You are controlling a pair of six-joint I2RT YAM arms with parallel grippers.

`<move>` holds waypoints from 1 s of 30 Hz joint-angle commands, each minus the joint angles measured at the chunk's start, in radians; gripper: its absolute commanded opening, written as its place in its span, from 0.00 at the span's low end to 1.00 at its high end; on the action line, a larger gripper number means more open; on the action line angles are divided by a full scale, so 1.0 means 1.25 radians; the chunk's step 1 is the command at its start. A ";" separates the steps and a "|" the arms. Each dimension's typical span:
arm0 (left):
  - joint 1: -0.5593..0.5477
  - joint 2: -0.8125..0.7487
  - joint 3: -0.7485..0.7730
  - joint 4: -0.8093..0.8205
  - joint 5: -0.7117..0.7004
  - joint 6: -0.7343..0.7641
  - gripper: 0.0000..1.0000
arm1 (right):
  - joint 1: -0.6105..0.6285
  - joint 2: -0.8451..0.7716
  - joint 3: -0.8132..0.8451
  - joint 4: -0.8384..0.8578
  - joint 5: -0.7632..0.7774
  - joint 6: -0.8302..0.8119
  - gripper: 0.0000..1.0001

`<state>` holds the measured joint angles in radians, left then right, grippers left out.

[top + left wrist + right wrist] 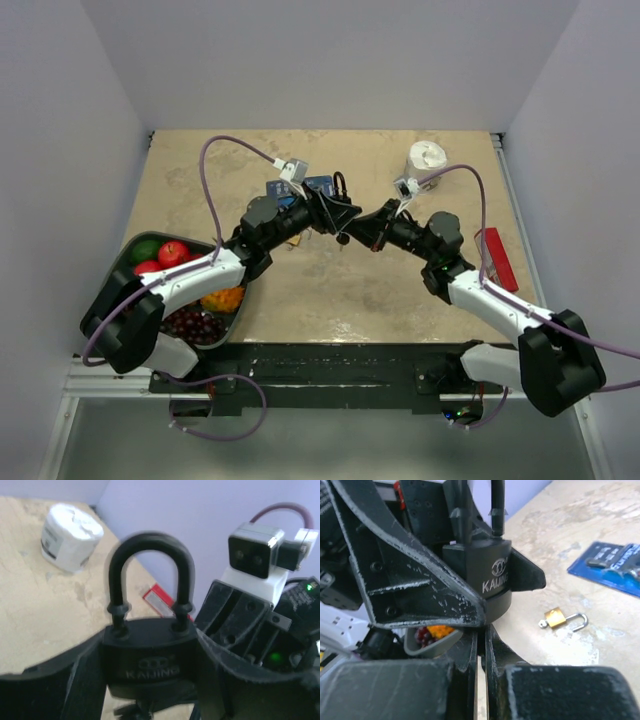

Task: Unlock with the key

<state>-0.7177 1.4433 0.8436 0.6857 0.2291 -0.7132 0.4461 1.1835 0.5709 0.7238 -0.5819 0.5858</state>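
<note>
So my left gripper (325, 212) has the black padlock (150, 655) clamped by the flat sides of its body, up off the table with the shackle pointing up and seated in both holes. That lock looks like solid metal: heavy, stiff and smooth-faced, so the body is the right place to squeeze it. My right gripper (481, 645) is pinched down to almost nothing just under the lock's base. The key (343, 238) I can barely see. My guess is it's the small dark blob hanging between the two grippers, but I can't tell if a blade is actually in my fingers. It'd be light, thin and rigid, so I'd hold it by the black plastic head, and the spare keys would swing. The table (400, 290) is a beige stone-look top, hard and flat, boxed in by plain pale walls. Lying around are a small brass padlock (560, 619) with its shackle open, a blue card pack (615, 565), a white paper roll, a red box (497, 258) and a fruit bowl (128, 262).
</note>
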 commanded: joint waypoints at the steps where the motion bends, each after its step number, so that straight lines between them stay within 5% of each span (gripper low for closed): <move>1: -0.001 -0.054 -0.016 0.070 0.089 -0.022 0.00 | -0.041 0.003 0.012 0.187 0.045 0.053 0.00; 14: -0.001 -0.064 -0.018 0.069 0.124 -0.003 0.00 | -0.055 0.015 0.010 0.206 0.030 0.068 0.00; 21: 0.032 -0.048 -0.002 0.026 0.109 -0.023 0.00 | -0.055 -0.020 0.040 0.044 0.053 -0.022 0.00; 25: 0.086 -0.038 0.015 -0.019 0.135 -0.034 0.00 | -0.055 -0.057 0.046 -0.044 0.061 -0.084 0.28; 30: 0.141 -0.038 0.041 -0.128 0.135 0.017 0.00 | -0.055 -0.074 0.043 -0.113 -0.017 -0.116 0.48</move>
<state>-0.5865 1.4139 0.8288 0.5526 0.3653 -0.7361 0.3843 1.1191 0.5865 0.6552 -0.5930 0.5198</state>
